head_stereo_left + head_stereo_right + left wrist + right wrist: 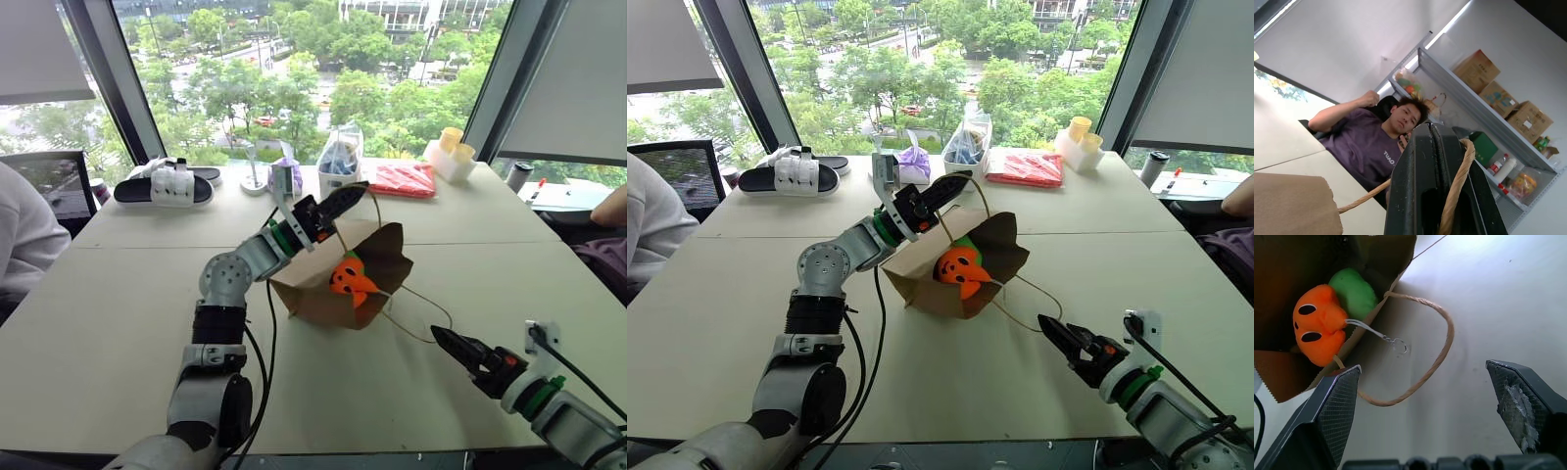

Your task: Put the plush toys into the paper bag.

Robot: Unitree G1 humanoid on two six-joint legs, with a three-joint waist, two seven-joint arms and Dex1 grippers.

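Paper bag (318,289) lies mouth toward right tool (457,353), which gapes empty; left tool (343,201) pinches its handle (373,206).

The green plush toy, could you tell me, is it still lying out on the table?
No, the green plush toy sits inside the paper bag behind the orange plush toy.

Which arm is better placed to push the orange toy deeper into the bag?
The right. The right gripper has its jaws open and empty, facing the orange toy at the paper bag mouth. The left gripper is shut on the twine handle, holding the bag up.
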